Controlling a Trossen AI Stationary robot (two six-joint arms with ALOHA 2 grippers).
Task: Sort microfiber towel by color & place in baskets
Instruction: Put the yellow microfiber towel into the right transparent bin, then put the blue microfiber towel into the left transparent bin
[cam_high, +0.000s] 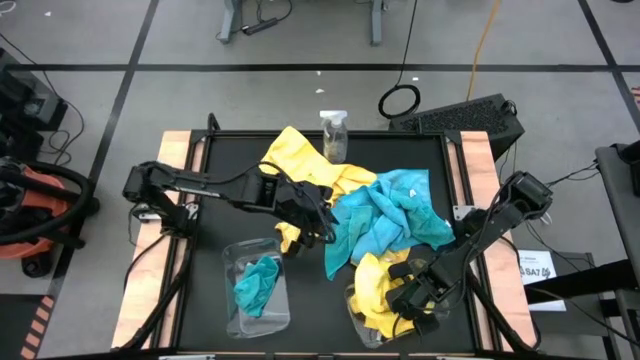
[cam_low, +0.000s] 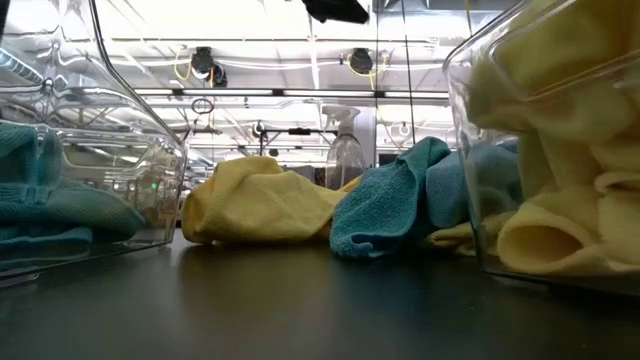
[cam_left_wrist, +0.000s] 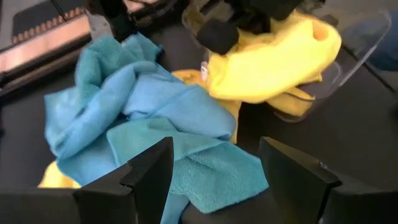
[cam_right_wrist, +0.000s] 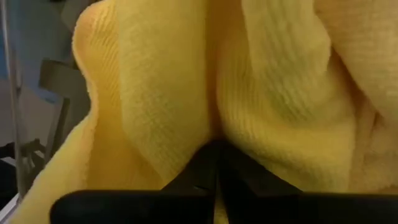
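A mixed pile of yellow towels (cam_high: 300, 155) and turquoise towels (cam_high: 390, 215) lies on the black mat in the middle of the table. The left basket (cam_high: 232, 262) holds a turquoise towel (cam_high: 258, 283). The right basket (cam_high: 352, 305) is filled with yellow towels (cam_high: 372, 280). My left gripper (cam_high: 318, 230) hangs open above the near left edge of the pile. In its wrist view its fingers (cam_left_wrist: 149, 174) stand over a turquoise towel (cam_left_wrist: 186, 155) without touching it. My right gripper (cam_high: 410, 295) is shut and down in the right basket among the yellow towels. My right gripper has its shut fingertips (cam_right_wrist: 214, 168) pushed into a crease between two yellow folds (cam_right_wrist: 180, 118) of the towels in the right basket. It comes from above, pointing steeply down. Whether any cloth is caught between the fingers cannot be told; the folds close around them.
A clear spray bottle (cam_high: 334, 133) stands at the far edge of the mat, behind the pile. Wooden strips (cam_high: 172, 160) run along the table's left and right sides. Bare mat (cam_high: 320, 310) shows between the two baskets.
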